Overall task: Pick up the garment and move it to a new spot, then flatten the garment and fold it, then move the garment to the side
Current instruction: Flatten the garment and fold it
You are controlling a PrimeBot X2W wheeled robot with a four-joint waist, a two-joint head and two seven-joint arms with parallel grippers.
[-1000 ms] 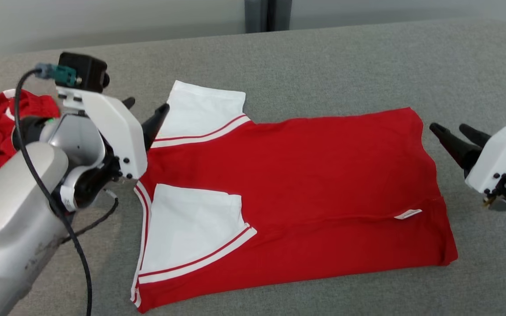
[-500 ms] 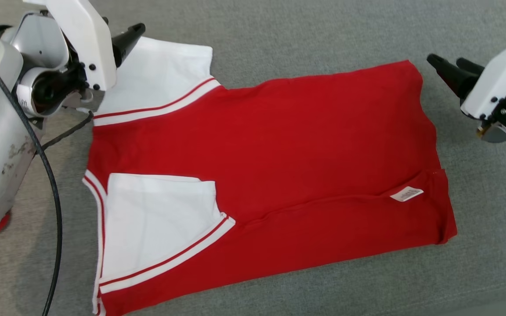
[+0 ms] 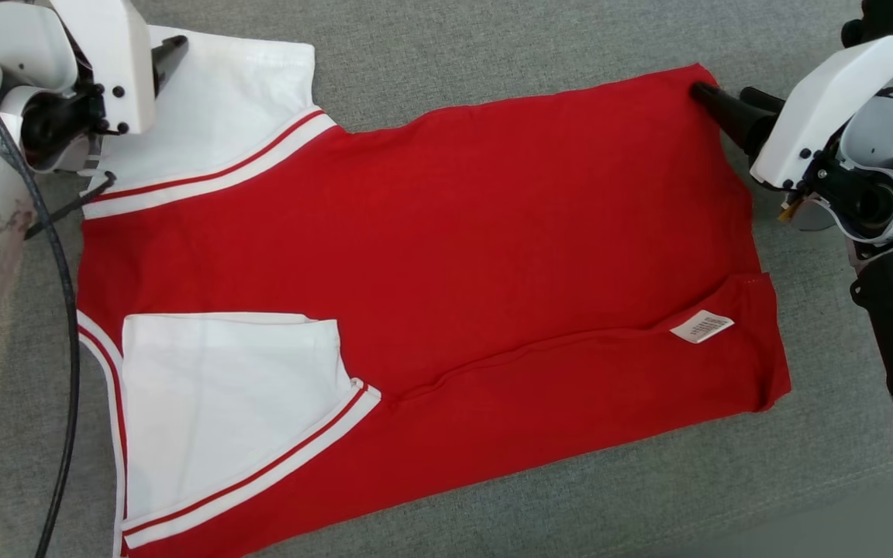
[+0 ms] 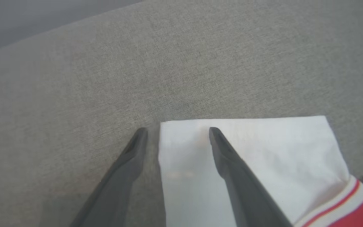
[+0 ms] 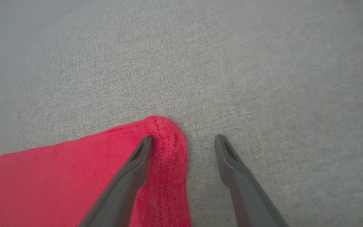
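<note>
shirt [image 3: 446, 256] lies flat at frame centre on the grey surface [image 3: 508, 39], lower edge already folded. both grippers have advanced to its upper corners: left gripper [image 4: 177, 130] straddles the white sleeve [image 4: 247, 148] edge, right gripper [image 5: 184, 137] the red hem corner [image 5: 165, 132], jaws apart, empty; second fold appears next.

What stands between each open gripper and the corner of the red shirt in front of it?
Nothing visible does. The left gripper has its fingers on either side of the white sleeve edge. The right gripper straddles a hem corner of the red shirt. Both are above the grey cloth surface.
</note>
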